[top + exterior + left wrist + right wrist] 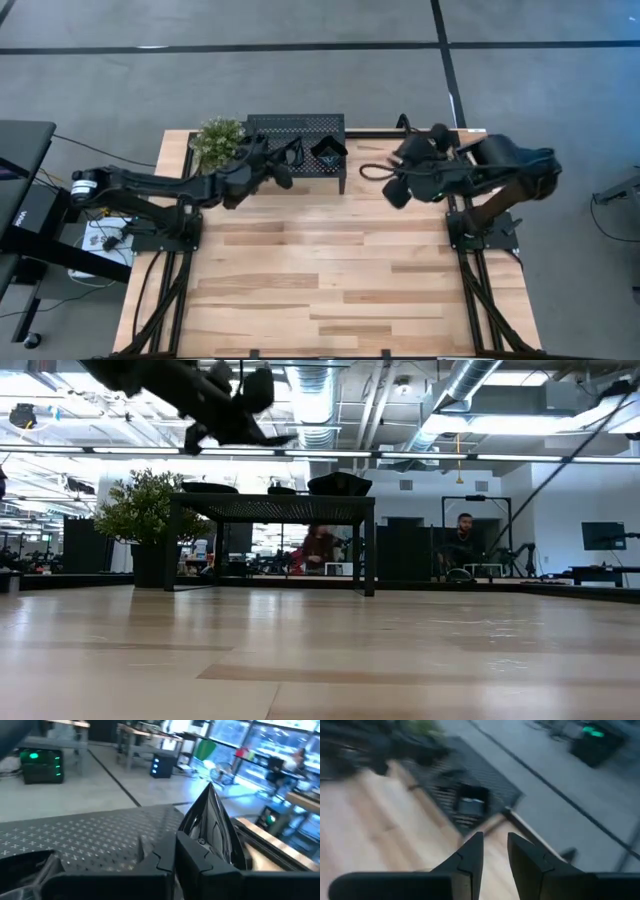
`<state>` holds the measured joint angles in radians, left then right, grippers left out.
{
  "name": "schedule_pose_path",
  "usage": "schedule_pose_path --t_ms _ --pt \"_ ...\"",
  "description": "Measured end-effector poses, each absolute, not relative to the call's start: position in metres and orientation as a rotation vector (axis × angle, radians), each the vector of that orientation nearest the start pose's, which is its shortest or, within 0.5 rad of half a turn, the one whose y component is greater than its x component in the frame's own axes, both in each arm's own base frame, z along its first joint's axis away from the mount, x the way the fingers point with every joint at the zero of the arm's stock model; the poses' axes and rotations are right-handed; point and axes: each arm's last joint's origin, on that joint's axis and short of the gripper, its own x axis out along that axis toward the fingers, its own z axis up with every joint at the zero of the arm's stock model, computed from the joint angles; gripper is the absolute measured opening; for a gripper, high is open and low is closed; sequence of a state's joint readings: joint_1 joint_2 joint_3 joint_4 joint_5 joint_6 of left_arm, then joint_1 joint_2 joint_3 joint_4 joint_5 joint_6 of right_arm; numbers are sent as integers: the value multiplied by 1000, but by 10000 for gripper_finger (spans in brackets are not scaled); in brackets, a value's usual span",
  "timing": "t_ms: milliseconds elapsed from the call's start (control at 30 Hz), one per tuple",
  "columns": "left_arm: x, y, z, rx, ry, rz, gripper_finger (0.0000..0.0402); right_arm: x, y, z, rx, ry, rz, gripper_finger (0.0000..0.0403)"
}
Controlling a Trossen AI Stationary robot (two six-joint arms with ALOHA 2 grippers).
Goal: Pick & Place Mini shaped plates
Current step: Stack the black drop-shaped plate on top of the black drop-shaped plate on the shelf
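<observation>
- The potted plant (pixel 217 140) stands just beside the rack's left end, at the far edge of the table (pixel 330 280). It is no part of the job and only narrows the approach from that side.
- The left gripper (pixel 283 163) hangs over the front left part of the rack, above its top. Its fingers are closed tight.
- They appear to pinch a small glossy black plate (pixel 212 827) by its rim. The plate stands on edge with its pointed end up, which is probably the only way so shallow a dish can be held by two narrow fingers.
- From this height and position I judge that the arm is carrying the dish over the rack, either just lifted or about to be set down. Which of the two cannot be told.
- The black perforated rack (pixel 270 125) sits at the middle of the table's far edge on thin legs, with its flat top serving as the shelf for the dishes.
- A second plate (pixel 328 148) rests on the rack's right half, near the front edge and apart from the left gripper.
- The right gripper (pixel 495 847) is moving just off the rack's right end, over bare wood and pointing toward the rack. Its fingers are parted with nothing between them, and it stays clear of the other arm's path.
</observation>
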<state>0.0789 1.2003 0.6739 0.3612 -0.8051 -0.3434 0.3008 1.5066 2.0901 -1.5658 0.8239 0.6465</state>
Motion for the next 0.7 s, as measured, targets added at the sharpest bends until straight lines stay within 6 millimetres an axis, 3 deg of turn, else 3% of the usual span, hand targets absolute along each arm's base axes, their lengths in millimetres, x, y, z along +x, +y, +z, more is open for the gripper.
schedule_pose_path --t_ms 100,233,367,533,700 --pt "255 54 258 -314 -29 953 8 215 45 452 46 674 -784 84" --pt "260 58 250 -371 -30 948 8 212 38 398 65 761 -841 84" --pt "263 56 247 -405 -35 929 8 203 29 352 137 813 -679 81" --pt "267 56 259 -424 -74 922 8 198 16 316 153 662 -328 72" --pt "273 52 266 -415 -64 907 8 195 -3 279 80 396 -246 71"
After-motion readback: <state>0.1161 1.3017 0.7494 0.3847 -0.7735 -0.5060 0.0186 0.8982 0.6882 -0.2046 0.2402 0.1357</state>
